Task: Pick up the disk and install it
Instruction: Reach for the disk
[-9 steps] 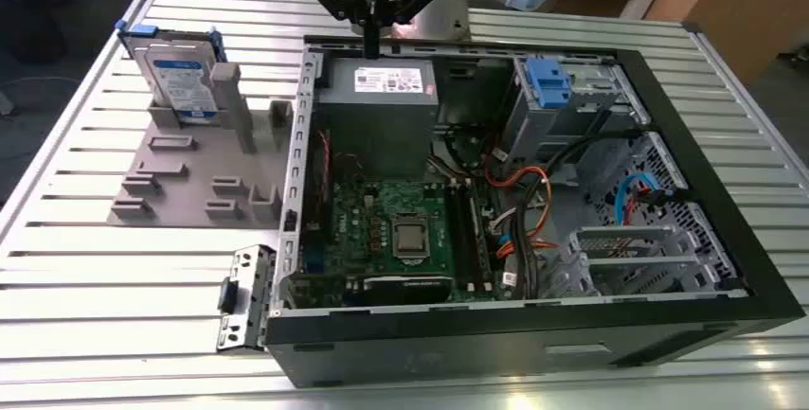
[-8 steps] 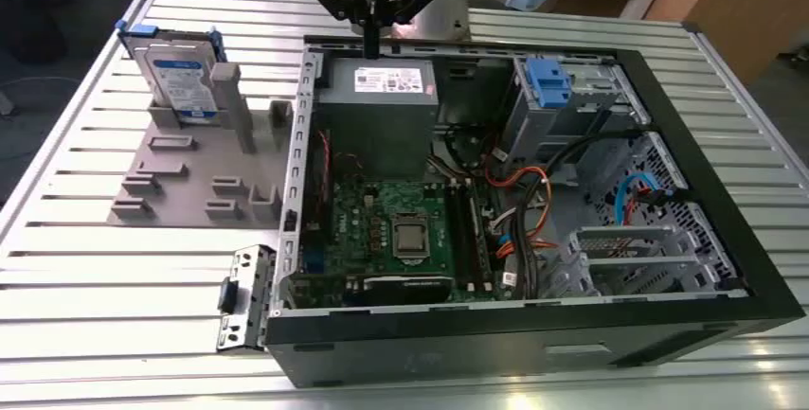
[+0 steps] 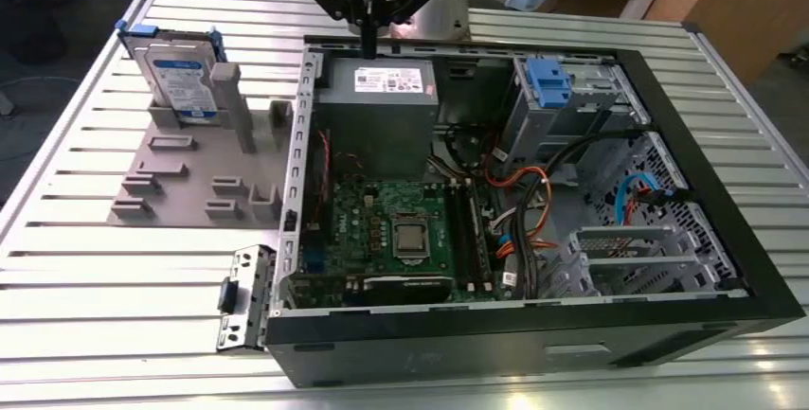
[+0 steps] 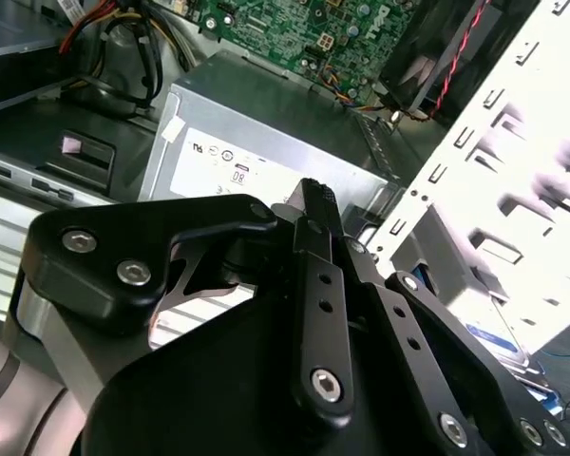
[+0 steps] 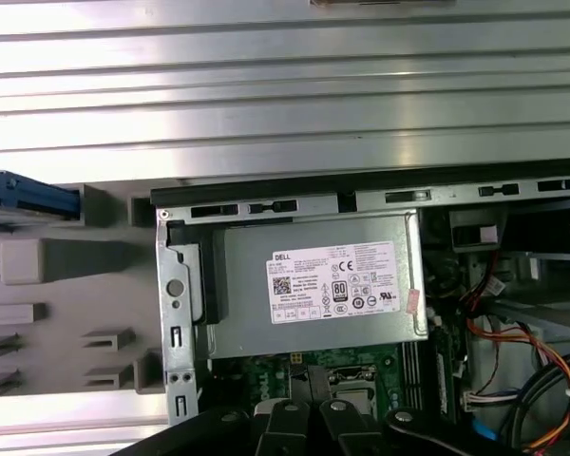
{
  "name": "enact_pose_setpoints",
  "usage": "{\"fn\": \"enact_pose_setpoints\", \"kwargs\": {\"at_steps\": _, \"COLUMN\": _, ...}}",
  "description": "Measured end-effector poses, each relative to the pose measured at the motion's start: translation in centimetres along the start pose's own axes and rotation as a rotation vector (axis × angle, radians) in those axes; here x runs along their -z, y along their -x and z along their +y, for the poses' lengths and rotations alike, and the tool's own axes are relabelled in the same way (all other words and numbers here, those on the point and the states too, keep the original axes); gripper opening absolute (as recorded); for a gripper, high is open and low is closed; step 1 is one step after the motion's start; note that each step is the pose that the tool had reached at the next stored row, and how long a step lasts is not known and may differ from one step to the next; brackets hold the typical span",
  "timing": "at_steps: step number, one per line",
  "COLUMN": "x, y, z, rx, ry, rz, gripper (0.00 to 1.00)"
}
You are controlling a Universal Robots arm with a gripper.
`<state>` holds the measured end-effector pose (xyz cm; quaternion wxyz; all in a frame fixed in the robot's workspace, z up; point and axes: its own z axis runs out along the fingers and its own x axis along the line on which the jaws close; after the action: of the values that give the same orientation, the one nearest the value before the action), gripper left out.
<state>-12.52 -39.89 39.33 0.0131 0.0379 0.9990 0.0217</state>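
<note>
1. End effector point(image 3: 369, 48): black, two-fingered, on the single arm. It hangs at the far edge of the open case. In the second wrist view point(image 4: 313, 195) the fingers lie pressed together, narrow, with nothing between them.
2. Directly under the tips is a grey metal box with a white sticker point(image 3: 377, 98), seen in both wrist views point(image 4: 266, 142) point(image 5: 313, 285). It sits in a corner of the case. This is not the task's thing.
3. The black computer case point(image 3: 657, 98) lies on its side with the panel off. A green circuit board point(image 3: 392, 221) lies at six o'clock from the end effector in the exterior view. A blue plastic latch on a metal bay point(image 3: 547, 79) lies at about three o'clock.
4. Past the perforated case wall point(image 3: 303, 116), at about nine o'clock, a grey moulded fixture point(image 3: 189, 183) lies on the slatted aluminium worktop point(image 3: 127, 287).
5. The disk, a flat silver-grey drive with a white and blue label and a blue bracket point(image 3: 177, 74), stands on edge in that fixture.
   - It is outside the case and well apart from the end effector.
   - Its long axis points upward and its labelled face is toward the exterior camera.
   - Its blue bracket edge shows in the first wrist view point(image 5: 28, 195).
6. Judgement: the disk is not yet grasped. The reach runs sideways toward nine o'clock, over the case wall.
</note>
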Motion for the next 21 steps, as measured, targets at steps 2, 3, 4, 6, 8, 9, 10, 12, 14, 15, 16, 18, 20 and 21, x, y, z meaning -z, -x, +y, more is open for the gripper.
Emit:
{"fn": "enact_pose_setpoints", "kwargs": {"at_steps": 2, "x": 0.01, "y": -0.30, "z": -0.02, "rx": 0.000, "ry": 0.0000, "rz": -0.0001, "gripper": 0.10}}
{"fn": "enact_pose_setpoints", "kwargs": {"at_steps": 3, "x": 0.01, "y": -0.44, "z": -0.03, "rx": 0.000, "ry": 0.0000, "rz": -0.0001, "gripper": 0.10}}
{"fn": "enact_pose_setpoints", "kwargs": {"at_steps": 4, "x": 0.02, "y": -0.58, "z": -0.04, "rx": 0.000, "ry": 0.0000, "rz": -0.0002, "gripper": 0.10}}
{"fn": "enact_pose_setpoints", "kwargs": {"at_steps": 6, "x": 0.02, "y": -0.96, "z": -0.07, "rx": 0.000, "ry": 0.0001, "rz": -0.0004, "gripper": 0.10}}
{"fn": "enact_pose_setpoints", "kwargs": {"at_steps": 8, "x": 0.04, "y": -1.35, "z": -0.10, "rx": 0.000, "ry": 0.0000, "rz": -0.0005, "gripper": 0.10}}
{"fn": "enact_pose_setpoints", "kwargs": {"at_steps": 9, "x": 0.04, "y": -1.55, "z": -0.12, "rx": 0.000, "ry": 0.0001, "rz": -0.0007, "gripper": 0.10}}
{"fn": "enact_pose_setpoints", "kwargs": {"at_steps": 10, "x": 0.05, "y": -1.73, "z": -0.13, "rx": 0.000, "ry": 0.0000, "rz": -0.0007, "gripper": 0.10}}
{"fn": "enact_pose_setpoints", "kwargs": {"at_steps": 12, "x": 0.06, "y": -2.07, "z": -0.16, "rx": 0.000, "ry": 0.0001, "rz": -0.0009, "gripper": 0.10}}
{"fn": "enact_pose_setpoints", "kwargs": {"at_steps": 14, "x": 0.06, "y": -2.32, "z": -0.17, "rx": 0.000, "ry": 0.0001, "rz": -0.0010, "gripper": 0.10}}
{"fn": "enact_pose_setpoints", "kwargs": {"at_steps": 15, "x": 0.07, "y": -2.43, "z": -0.18, "rx": 0.000, "ry": 0.0001, "rz": -0.0010, "gripper": 0.10}}
{"fn": "enact_pose_setpoints", "kwargs": {"at_steps": 16, "x": 0.07, "y": -2.56, "z": -0.19, "rx": 0.000, "ry": 0.0000, "rz": -0.0010, "gripper": 0.10}}
{"fn": "enact_pose_setpoints", "kwargs": {"at_steps": 18, "x": 0.08, "y": -2.83, "z": -0.21, "rx": 0.000, "ry": 0.0001, "rz": -0.0011, "gripper": 0.10}}
{"fn": "enact_pose_setpoints", "kwargs": {"at_steps": 20, "x": 0.09, "y": -3.10, "z": -0.23, "rx": 0.000, "ry": 0.0000, "rz": -0.0011, "gripper": 0.10}}
{"fn": "enact_pose_setpoints", "kwargs": {"at_steps": 21, "x": 0.09, "y": -3.23, "z": -0.24, "rx": 0.000, "ry": 0.0001, "rz": -0.0011, "gripper": 0.10}}
